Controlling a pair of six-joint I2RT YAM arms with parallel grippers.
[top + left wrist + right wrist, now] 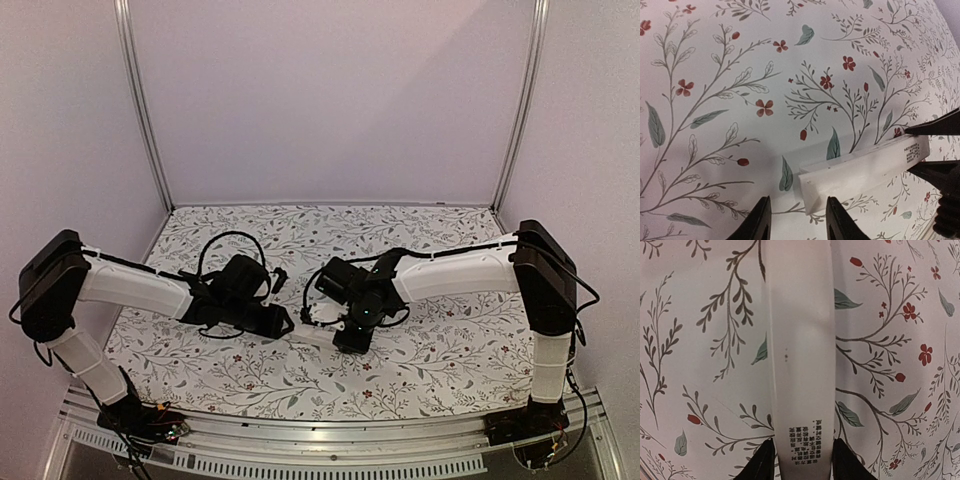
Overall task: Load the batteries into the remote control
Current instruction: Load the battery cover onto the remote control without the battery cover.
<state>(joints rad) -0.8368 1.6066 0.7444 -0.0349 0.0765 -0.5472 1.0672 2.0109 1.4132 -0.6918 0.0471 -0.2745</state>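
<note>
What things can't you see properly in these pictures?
Batteries: none shows in any view; in the top view the arms cover the middle of the table.
White bar: the right wrist view's top edge cuts off its far end, so no button patch shows.
Its print: too small to read.
Left gripper: left wrist view leaves unclear whether it touches the bar.

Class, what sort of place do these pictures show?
Probably a robot test booth: left arm and right arm bolted to a metal rail, plain walls between aluminium posts, a floral tabletop.
</note>
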